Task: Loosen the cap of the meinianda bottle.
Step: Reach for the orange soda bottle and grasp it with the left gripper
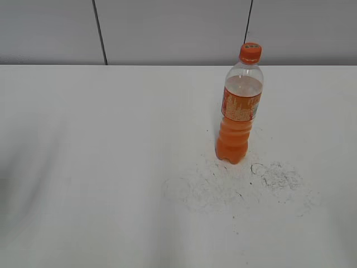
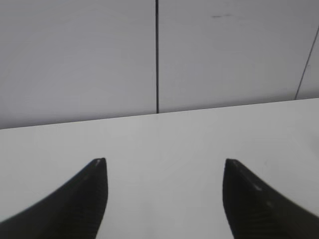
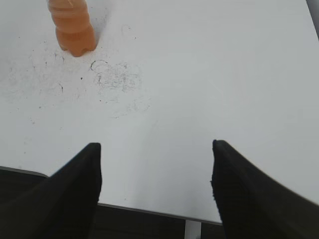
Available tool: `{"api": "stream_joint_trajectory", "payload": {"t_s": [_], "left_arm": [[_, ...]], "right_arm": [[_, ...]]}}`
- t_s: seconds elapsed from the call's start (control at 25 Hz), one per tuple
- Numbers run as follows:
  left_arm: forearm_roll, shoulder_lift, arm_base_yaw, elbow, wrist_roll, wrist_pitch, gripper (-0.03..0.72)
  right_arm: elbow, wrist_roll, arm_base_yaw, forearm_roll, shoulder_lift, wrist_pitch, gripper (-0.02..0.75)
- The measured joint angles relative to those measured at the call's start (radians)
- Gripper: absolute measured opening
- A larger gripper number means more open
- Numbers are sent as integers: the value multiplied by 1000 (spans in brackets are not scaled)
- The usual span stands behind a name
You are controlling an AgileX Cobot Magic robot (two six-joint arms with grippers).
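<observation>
- Dark, matte, tapered fingers of the right gripper (image 3: 155, 149) fill the bottom of the right wrist view, spread wide with nothing between them, poised over the near edge of the worktop.
- Equally dark, pointed fingers of the left gripper (image 2: 164, 162) stand released and empty over bare white surface, facing the far edge and the grey panelled wall (image 2: 79, 55).
- Smooth white worktop (image 1: 83, 167) carries a patch of grey scuff marks (image 1: 273, 176) right of centre.
- Tall clear plastic meinianda bottle of orange drink (image 1: 239, 109) stands upright just behind those scuffs, towards the far right; it has a ribbed lower body, an orange printed label and a clear shoulder.
- Small round orange plastic cap (image 1: 250, 52) sits on its neck.
- From the right gripper the bottle base (image 3: 75, 30) lies ahead and to the left, well apart; the left wrist view does not show it.
- Wide bare surface lies left of and in front of the bottle.
</observation>
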Motion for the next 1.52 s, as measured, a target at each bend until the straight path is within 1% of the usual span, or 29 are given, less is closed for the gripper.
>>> {"api": "stream_joint_trajectory", "payload": {"t_s": [0.16,0.24,0.36,0.44,0.56,0.64,0.76,0.88,0.92,1.04,1.12,1.24,1.32,1.4,1.52], "left_arm": [[-15,224,-46,15,0,-156,552],[-24,329,-72,15,0,-267,551],[-28,502,-95,15,-14,-450,551],[-23,615,-100,13,-29,-559,551],[4,792,-101,-7,-38,-654,551],[64,887,-101,-44,-39,-696,551],[194,1002,-102,-120,-56,-717,551],[385,1082,-102,-212,-136,-705,551],[467,1105,-97,-250,-174,-698,551],[712,1167,-79,-369,-325,-684,551],[891,1212,-67,-466,-461,-684,551],[1123,1275,-61,-603,-625,-700,551],[1244,1317,-61,-682,-707,-735,551],[1327,1365,-61,-752,-760,-796,550],[1357,1418,-62,-800,-784,-864,540]], "right_arm": [[0,0,0,1,0,0,512],[0,0,0,1,0,0,512],[0,0,0,1,0,0,512],[0,0,0,1,0,0,512],[0,0,0,1,0,0,512],[0,0,0,1,0,0,512],[0,0,0,1,0,0,512],[0,0,0,1,0,0,512],[0,0,0,1,0,0,512],[0,0,0,1,0,0,512],[0,0,0,1,0,0,512],[0,0,0,1,0,0,512],[0,0,0,1,0,0,512],[0,0,0,1,0,0,512],[0,0,0,1,0,0,512]]}}
